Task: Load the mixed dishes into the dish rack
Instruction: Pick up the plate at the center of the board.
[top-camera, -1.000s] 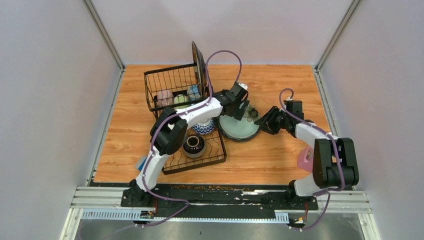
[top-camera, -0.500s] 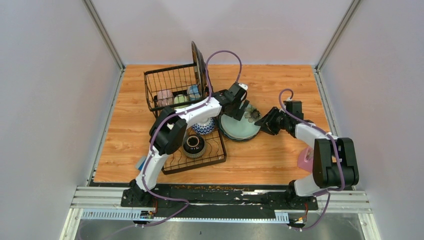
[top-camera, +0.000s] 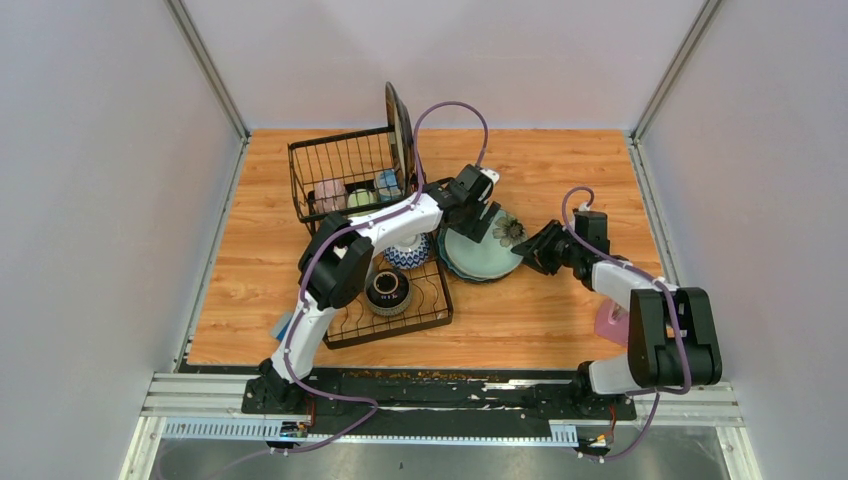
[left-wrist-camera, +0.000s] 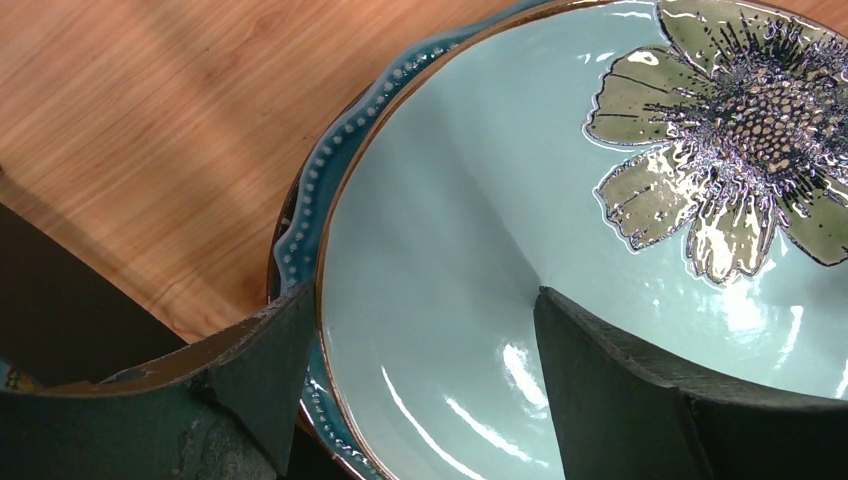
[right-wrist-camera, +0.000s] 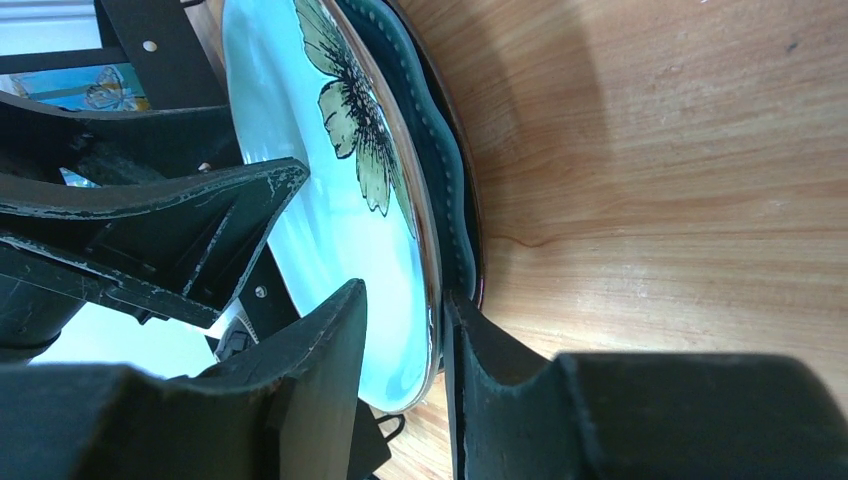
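Note:
A pale green plate (top-camera: 478, 252) with a flower on it lies on a teal plate (top-camera: 470, 277) just right of the dish rack (top-camera: 340, 165). My left gripper (top-camera: 483, 213) is open over the far rim. In the left wrist view one finger (left-wrist-camera: 270, 350) is outside the rim, above the teal plate (left-wrist-camera: 300, 220), and the other is over the pale green plate's (left-wrist-camera: 480, 200) bowl. My right gripper (right-wrist-camera: 403, 295) straddles the right rim. One finger (right-wrist-camera: 480, 350) is wedged under the pale green plate (right-wrist-camera: 300, 150), and a gap remains on the top side.
In the rack's basket sit a pink mug (top-camera: 328, 193), a green mug (top-camera: 360, 198) and a blue-yellow mug (top-camera: 387, 183); a black-rimmed plate (top-camera: 397, 125) stands upright. The lower tray holds a patterned bowl (top-camera: 408, 255) and a dark bowl (top-camera: 388, 290). A pink container (top-camera: 608, 322) is near right.
The right gripper slid a little nearer along the plate's rim and its jaws narrowed. The left gripper's jaws narrowed slightly over the far rim. The flowered plate shifted a touch.

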